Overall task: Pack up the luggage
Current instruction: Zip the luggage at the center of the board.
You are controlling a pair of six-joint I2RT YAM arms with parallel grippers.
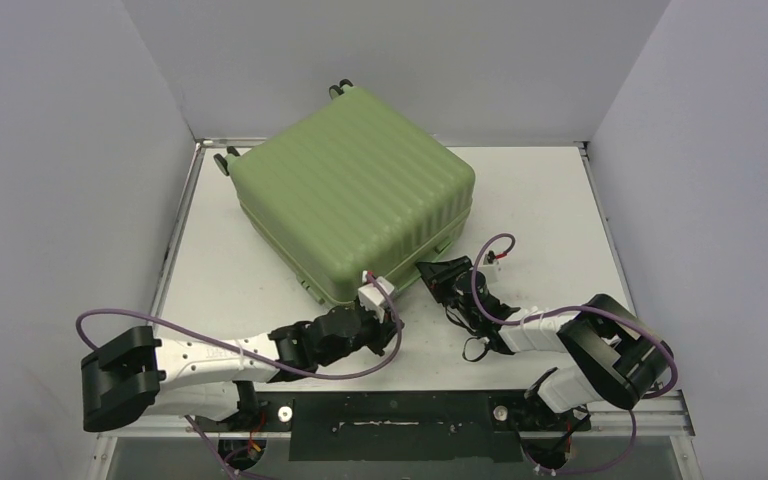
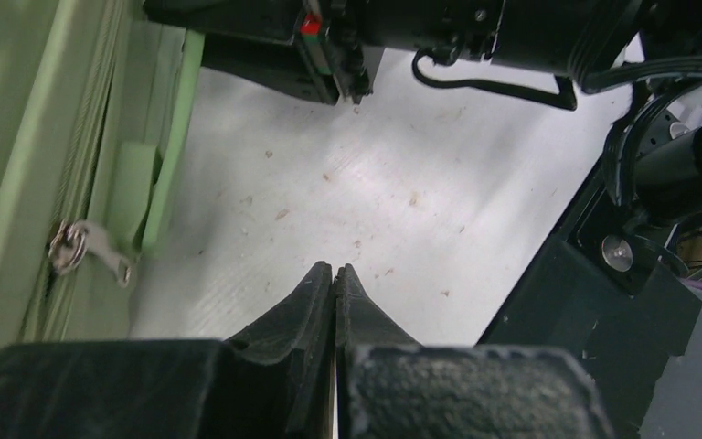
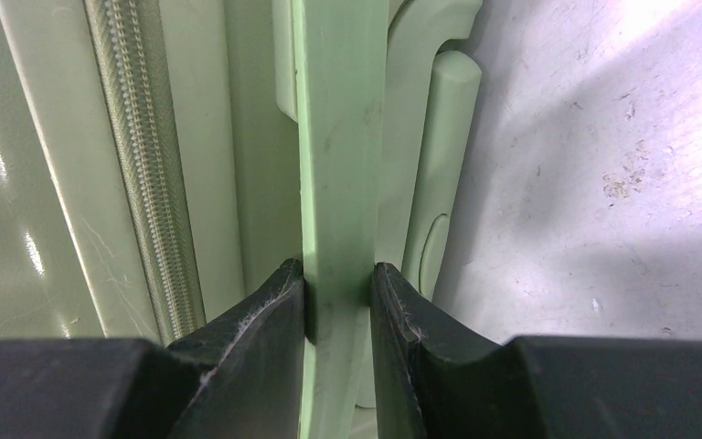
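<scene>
The luggage point(image 1: 350, 190) lies closed at the table's point(image 1: 540, 200) eleven o'clock: stiff, slick, likely heavy. Its side handle point(image 3: 334, 137) at five o'clock is the sound hold; the right gripper point(image 3: 338, 293) pinches it. The left gripper point(image 2: 334, 274) is closed, empty.

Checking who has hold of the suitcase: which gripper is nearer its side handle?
Right. The right gripper is clamped on the green handle of the luggage. The left gripper is shut and empty over the table beside it, not touching the handle.
</scene>
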